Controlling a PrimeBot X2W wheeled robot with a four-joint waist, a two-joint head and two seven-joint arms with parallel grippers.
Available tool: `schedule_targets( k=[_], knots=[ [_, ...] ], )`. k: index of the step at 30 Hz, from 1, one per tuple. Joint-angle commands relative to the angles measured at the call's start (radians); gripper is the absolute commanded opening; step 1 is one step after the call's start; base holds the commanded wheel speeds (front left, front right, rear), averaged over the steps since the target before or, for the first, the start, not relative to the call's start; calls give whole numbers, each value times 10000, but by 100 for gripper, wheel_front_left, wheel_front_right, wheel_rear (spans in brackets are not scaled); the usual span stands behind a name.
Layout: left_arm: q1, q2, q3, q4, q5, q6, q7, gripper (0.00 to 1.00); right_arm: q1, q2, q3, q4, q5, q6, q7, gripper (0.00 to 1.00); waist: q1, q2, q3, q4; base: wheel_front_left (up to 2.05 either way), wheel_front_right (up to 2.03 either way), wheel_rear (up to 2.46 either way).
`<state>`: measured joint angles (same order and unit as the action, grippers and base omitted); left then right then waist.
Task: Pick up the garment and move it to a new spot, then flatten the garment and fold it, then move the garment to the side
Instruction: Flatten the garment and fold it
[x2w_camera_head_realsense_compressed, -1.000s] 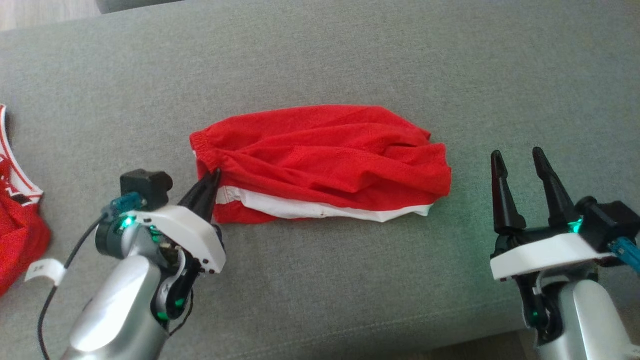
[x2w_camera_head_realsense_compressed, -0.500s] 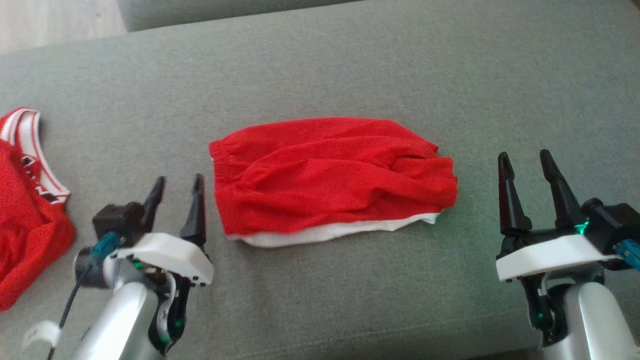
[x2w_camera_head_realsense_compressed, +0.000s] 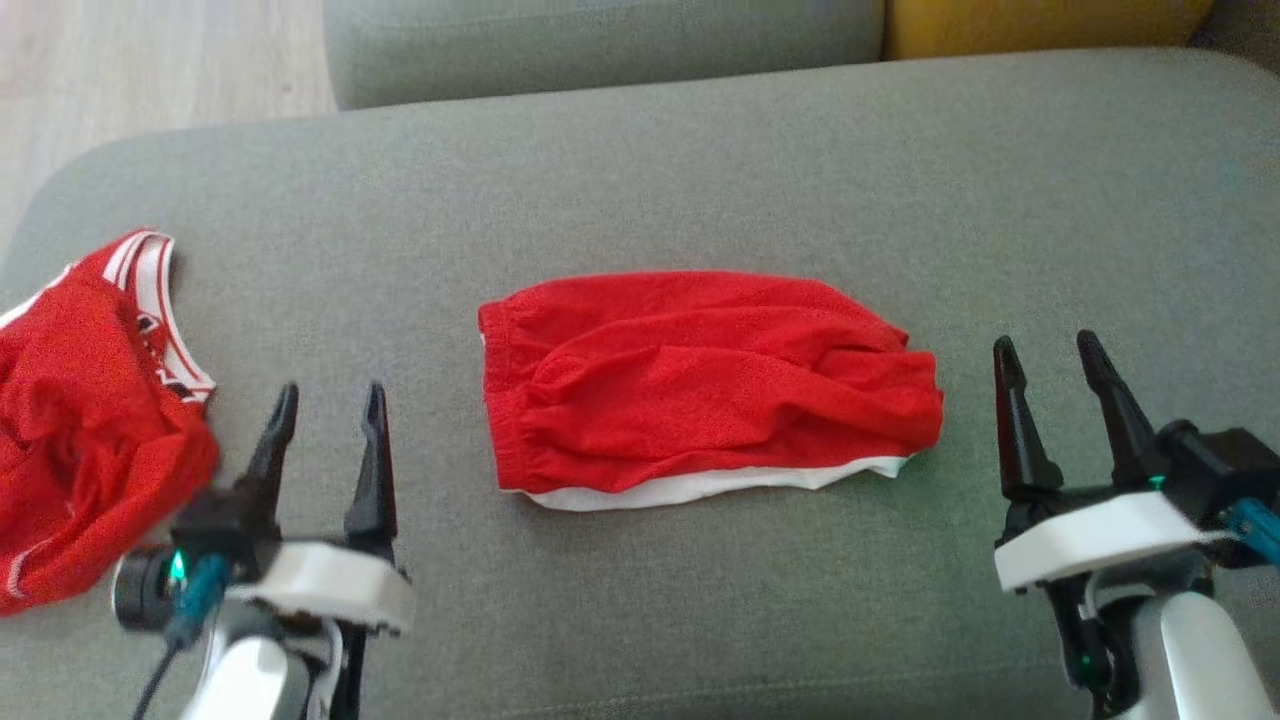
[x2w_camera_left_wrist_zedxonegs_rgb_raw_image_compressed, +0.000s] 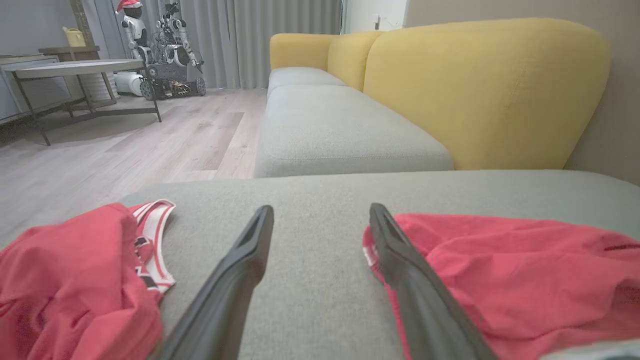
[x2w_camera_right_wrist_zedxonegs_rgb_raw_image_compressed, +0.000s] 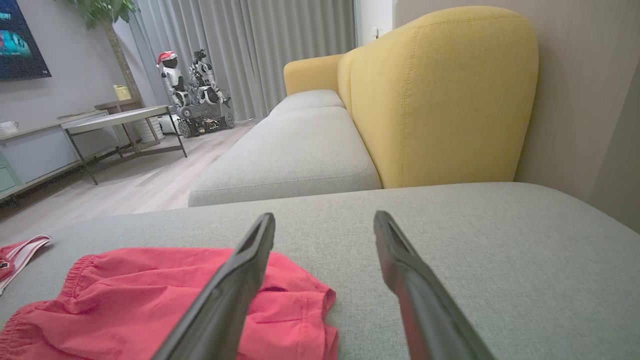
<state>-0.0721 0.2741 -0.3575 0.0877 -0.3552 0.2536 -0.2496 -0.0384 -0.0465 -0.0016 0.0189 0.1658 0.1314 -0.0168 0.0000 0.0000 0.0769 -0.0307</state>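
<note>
While the folded red shorts (x2w_camera_head_realsense_compressed: 700, 385) are lying at frame centre on the grey sofa cushion (x2w_camera_head_realsense_compressed: 700, 170), a white edge is showing along their lower side. The left gripper (x2w_camera_head_realsense_compressed: 330, 395) is standing wide and empty at lower left, between the shorts and a red jersey (x2w_camera_head_realsense_compressed: 80, 440) at the left edge. The right gripper (x2w_camera_head_realsense_compressed: 1045, 345), equally wide and empty, is standing at lower right; bare cushion is stretching above the shorts.

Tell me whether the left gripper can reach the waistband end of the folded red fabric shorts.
Probably yes. The left gripper stands open beside the folded red fabric shorts, apart from them, with bare grey sofa cushion between and nothing blocking.
</note>
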Motion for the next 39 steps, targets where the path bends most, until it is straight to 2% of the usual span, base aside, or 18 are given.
schedule_targets(
  k=[1,9,32,35,38,39],
  knots=[
    [-166,226,423,-397,122,-38,-119,100,-36,-37,235,-394,-113,-7,24,100,0,0,-140,34,0,0,0],
    [585,194,398,-421,350,-232,-121,100,362,-37,265,-556,-143,-7,199,100,0,0,-489,59,0,0,0],
    [429,56,563,-118,430,-412,-122,100,376,-37,317,-701,-110,-7,274,100,0,0,-407,24,0,0,0],
    [108,30,403,-134,427,-630,-86,100,342,-37,284,-742,-102,-7,278,100,0,0,-300,84,0,0,0],
    [-439,-41,8,-33,370,-1093,292,100,260,-37,317,-752,-101,-7,267,100,0,0,-163,115,0,0,0],
    [-439,-41,8,-33,370,-1093,292,100,260,-37,317,-752,-101,-7,267,100,0,0,-163,115,0,0,0]
  ],
)
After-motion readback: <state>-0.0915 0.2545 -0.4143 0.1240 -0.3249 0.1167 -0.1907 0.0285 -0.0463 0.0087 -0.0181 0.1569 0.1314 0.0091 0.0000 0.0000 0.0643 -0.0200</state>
